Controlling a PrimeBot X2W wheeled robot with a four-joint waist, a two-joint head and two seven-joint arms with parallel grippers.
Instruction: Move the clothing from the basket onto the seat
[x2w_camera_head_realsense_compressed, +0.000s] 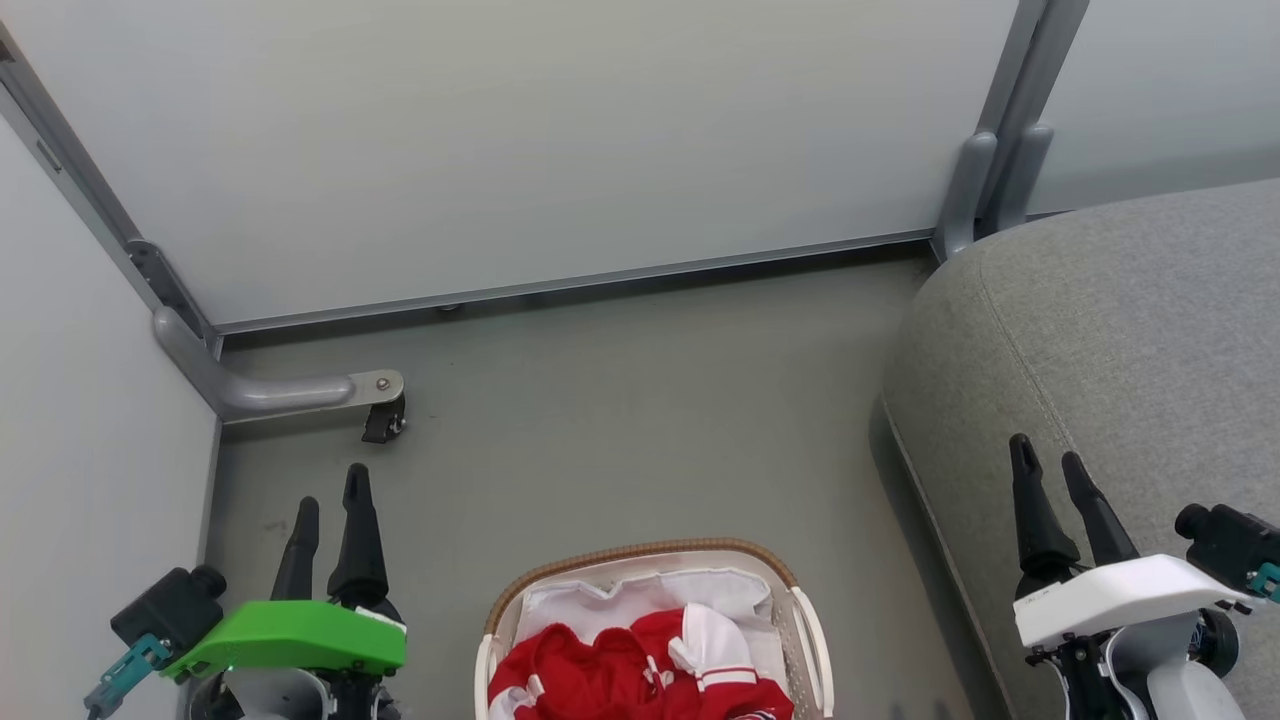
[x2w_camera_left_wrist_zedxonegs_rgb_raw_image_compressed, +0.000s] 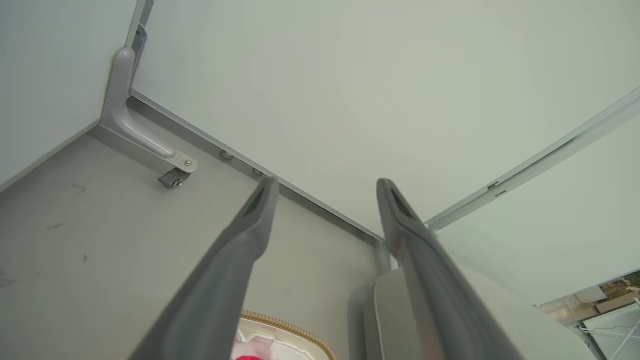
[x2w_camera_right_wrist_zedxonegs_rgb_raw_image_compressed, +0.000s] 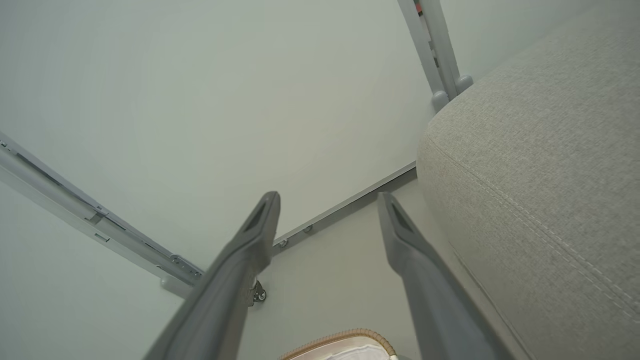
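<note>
One basket (x2w_camera_head_realsense_compressed: 640, 550) — white-lined, brown-rimmed — holds a heap of red-and-white clothing (x2w_camera_head_realsense_compressed: 600, 672).

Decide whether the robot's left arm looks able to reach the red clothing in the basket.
Probably yes. The left end effector is open and empty beside the basket, with bare floor between them; the clothing lies uncovered on top, so nothing seems to block it.

One basket (x2w_camera_head_realsense_compressed: 640, 551), one heap of red clothing (x2w_camera_head_realsense_compressed: 600, 672), one grey seat (x2w_camera_head_realsense_compressed: 1120, 320), four fingers (x2w_camera_head_realsense_compressed: 358, 530).
</note>
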